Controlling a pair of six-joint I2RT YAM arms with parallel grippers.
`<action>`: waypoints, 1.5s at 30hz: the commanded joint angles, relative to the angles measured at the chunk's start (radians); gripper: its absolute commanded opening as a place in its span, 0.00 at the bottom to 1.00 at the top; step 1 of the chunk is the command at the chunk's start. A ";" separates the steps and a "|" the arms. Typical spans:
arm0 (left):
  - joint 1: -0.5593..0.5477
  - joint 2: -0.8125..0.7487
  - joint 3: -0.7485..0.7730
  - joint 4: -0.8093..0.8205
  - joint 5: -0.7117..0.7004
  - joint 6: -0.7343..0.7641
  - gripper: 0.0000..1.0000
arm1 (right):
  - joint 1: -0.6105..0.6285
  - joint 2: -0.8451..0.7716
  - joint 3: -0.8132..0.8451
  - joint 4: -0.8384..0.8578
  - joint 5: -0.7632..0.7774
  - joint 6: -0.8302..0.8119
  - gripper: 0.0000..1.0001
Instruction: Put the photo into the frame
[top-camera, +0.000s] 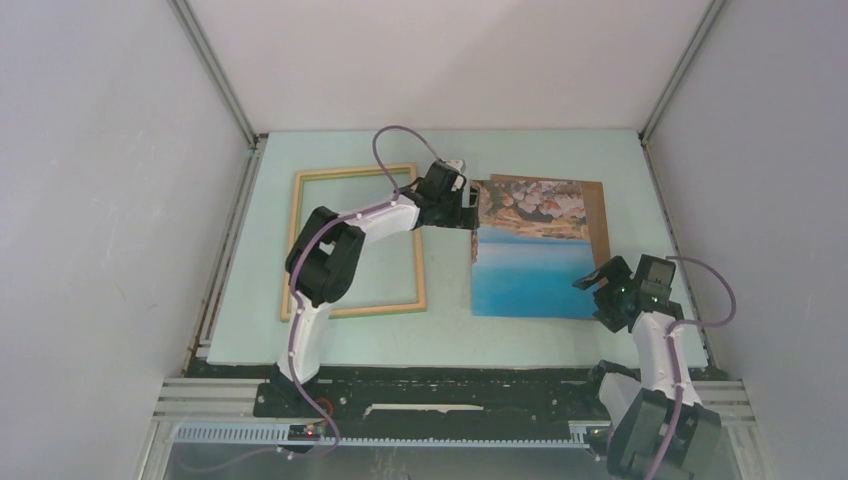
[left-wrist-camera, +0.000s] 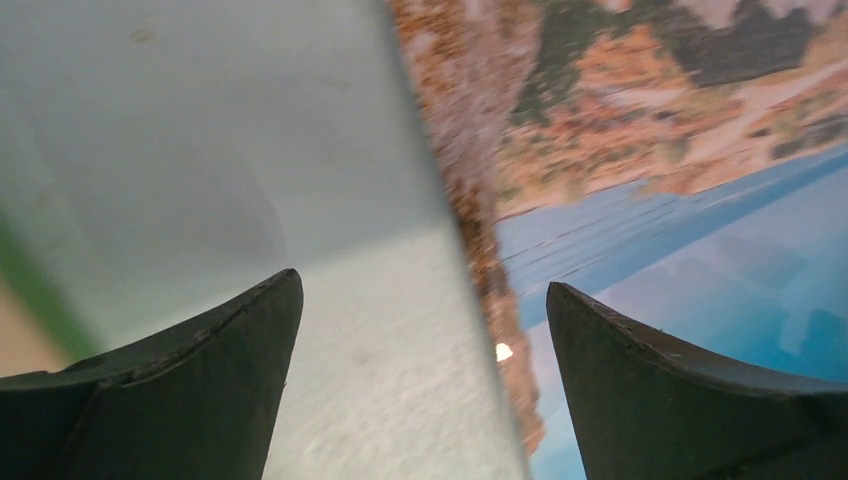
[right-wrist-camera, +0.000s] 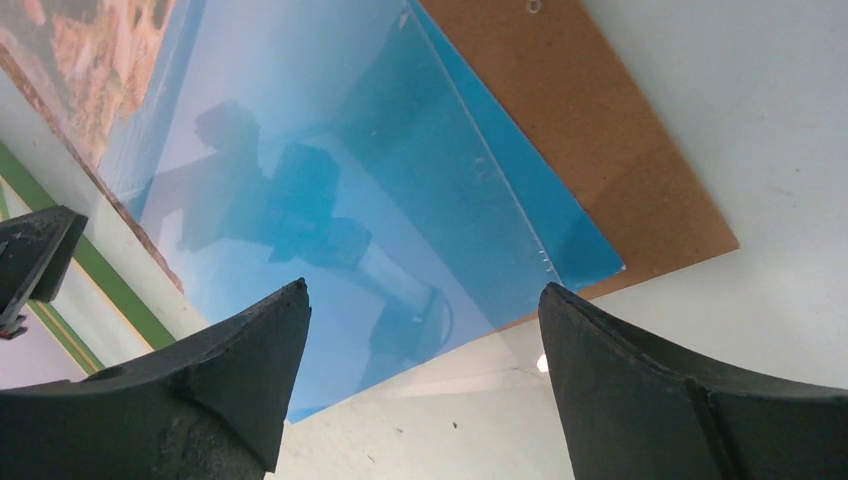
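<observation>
The top camera looks steeply down from above six o'clock, taking in the whole table (top-camera: 450, 335). The left wrist camera, very close, faces three o'clock; the right wrist camera, a little farther off, faces eleven. All three share the photo (top-camera: 530, 265).

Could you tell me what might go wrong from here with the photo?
1. The photo lies flat on the brown board; the open right gripper near its right corner could pinch both together.
2. The open left gripper straddles the photo's left edge; closing there may push or crease it.
3. The left arm reaches over the frame, so a low sweep could knock it.
</observation>
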 joint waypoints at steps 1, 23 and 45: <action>0.015 -0.213 -0.006 -0.184 -0.194 0.099 1.00 | 0.068 -0.053 0.010 -0.016 0.091 0.029 0.92; -0.266 -0.696 -0.941 0.490 -0.139 -0.486 1.00 | 0.455 0.200 0.121 0.141 0.077 -0.110 0.91; -0.224 -0.456 -0.872 0.655 0.044 -0.618 0.99 | 0.403 0.264 0.109 0.179 -0.006 -0.108 0.90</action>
